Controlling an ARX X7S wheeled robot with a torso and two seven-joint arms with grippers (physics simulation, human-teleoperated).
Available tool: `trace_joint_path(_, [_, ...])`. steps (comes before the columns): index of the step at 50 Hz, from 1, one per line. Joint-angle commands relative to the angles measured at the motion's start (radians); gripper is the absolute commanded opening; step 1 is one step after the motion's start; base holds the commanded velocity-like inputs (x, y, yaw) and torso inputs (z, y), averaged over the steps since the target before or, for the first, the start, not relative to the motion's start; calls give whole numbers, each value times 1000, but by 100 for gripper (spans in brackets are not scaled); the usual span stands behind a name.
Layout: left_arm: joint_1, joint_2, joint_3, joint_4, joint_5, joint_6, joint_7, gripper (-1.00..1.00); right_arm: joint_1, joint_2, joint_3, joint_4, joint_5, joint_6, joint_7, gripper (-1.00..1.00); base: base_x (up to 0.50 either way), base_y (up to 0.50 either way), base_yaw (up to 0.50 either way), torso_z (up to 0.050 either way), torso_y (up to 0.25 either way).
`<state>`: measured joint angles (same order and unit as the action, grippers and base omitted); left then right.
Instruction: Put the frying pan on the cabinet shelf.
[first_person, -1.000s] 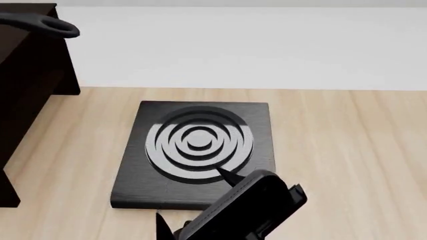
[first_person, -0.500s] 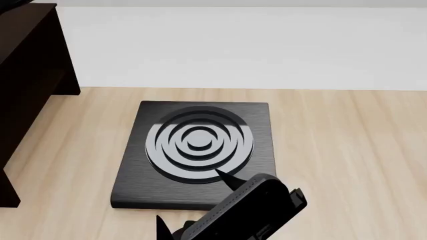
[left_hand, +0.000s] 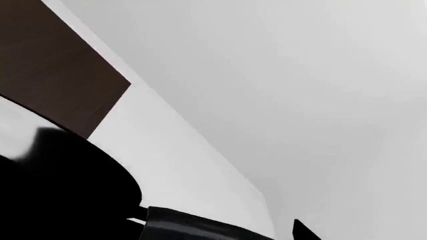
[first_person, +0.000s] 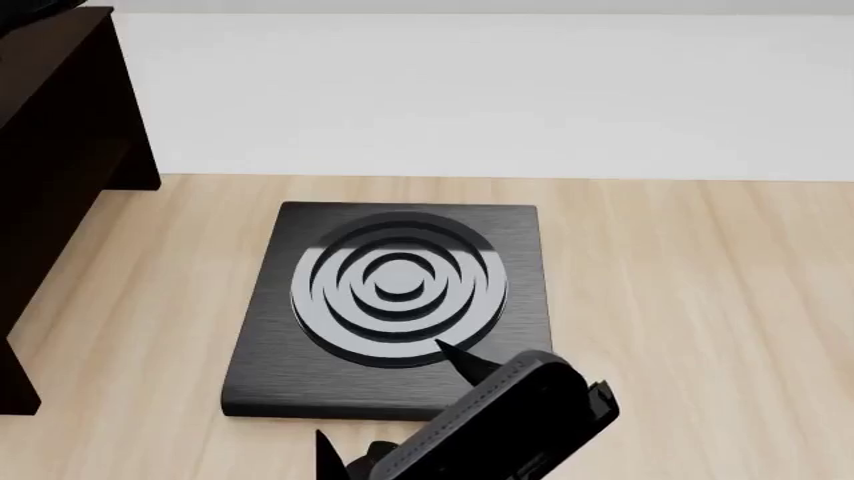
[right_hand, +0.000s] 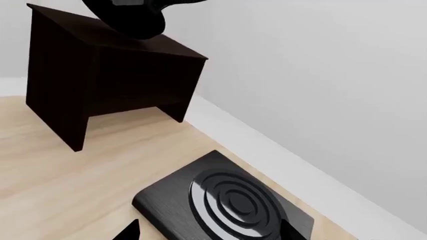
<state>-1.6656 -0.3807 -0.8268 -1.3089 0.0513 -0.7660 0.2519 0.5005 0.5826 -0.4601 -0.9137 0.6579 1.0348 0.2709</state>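
Right wrist view: small round black frying pan (right_hand: 130, 17) above dark wooden cabinet shelf (right_hand: 100, 37); right gripper (first_person: 387, 405) spread apart; left grip unreadable.

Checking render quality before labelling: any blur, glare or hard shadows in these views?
Head view: sharp and evenly lit, no glare on the stove plate. Right wrist view: crisp, with only soft shading under the cabinet. Left wrist view: a dark pan fills one corner without detail.
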Motion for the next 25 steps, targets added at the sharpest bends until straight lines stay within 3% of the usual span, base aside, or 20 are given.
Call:
trace_joint_path(1, [-10,9,24,0,-49,24,78,100,-7,-6,19,10,-2,-17,0,100,0,0,0,0,0])
trace_joint_path(8, [-9,9,2,0,-56,26,75,100,0,-9,33,6,21,2,10,100,0,0,-1,0,1])
trace_joint_path(9, [141,159,-148,150,20,-124,-75,100,3,-11,38,3,28,7,13,100,0,0,0,0,0])
trace_joint_path(11, [441,81,152,450,-280,-399,-375,100,-4,-7,26,13,11,-11,8,100,0,-1,-2,0,0])
trace_joint_path(12, [591,149,16,600,-430,-527,-525,100,-2,-8,28,11,16,-6,11,100,0,0,0,0,0])
trace_joint_path(13, [630,136,79,750,-580,-513,-675,100,-5,-7,25,12,14,-9,9,100,0,0,0,0,0])
trace_joint_path(15, [645,141,78,1041,-880,-516,-700,100,-8,-5,24,14,13,-12,10,100,0,0,0,0,0])
trace_joint_path(17, [660,152,54,1064,-1180,-524,-717,100,-11,-4,24,16,12,-16,11,100,0,0,0,0,0])
trace_joint_path(25, [694,246,-85,1259,-1413,-666,-959,100,-22,-4,22,20,11,-26,17,100,0,0,0,0,1])
